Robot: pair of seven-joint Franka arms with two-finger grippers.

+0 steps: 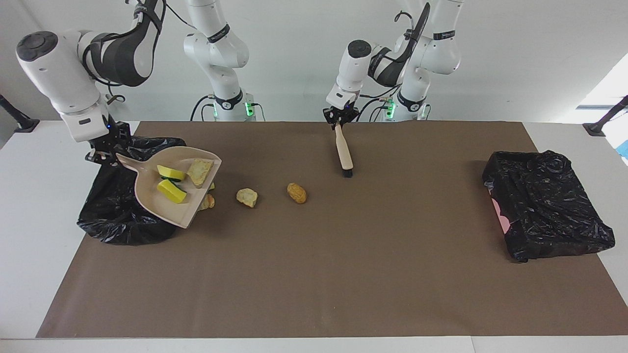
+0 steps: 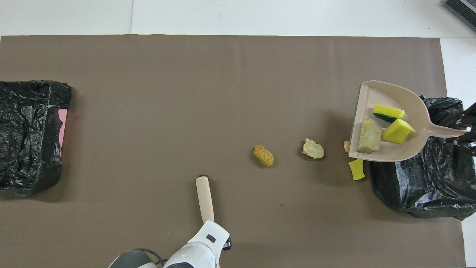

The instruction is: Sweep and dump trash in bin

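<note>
With the right gripper (image 1: 104,150) pinching the dustpan (image 1: 169,193) handle, you hold it level partly over the bin (image 1: 122,206) with the sponges (image 1: 171,184) still on it, while the left gripper (image 1: 338,117) moves the brush (image 1: 343,153).

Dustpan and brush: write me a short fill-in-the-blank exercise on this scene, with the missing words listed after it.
1. The right gripper holds the dustpan by its ____.
2. The number of trash pieces lying in the dustpan is ____.
3. The left gripper holds the ____ by its handle.
4. The dustpan is raised partly over a bin lined with a ____ bag.

Missing words: handle; three; brush; black
</note>
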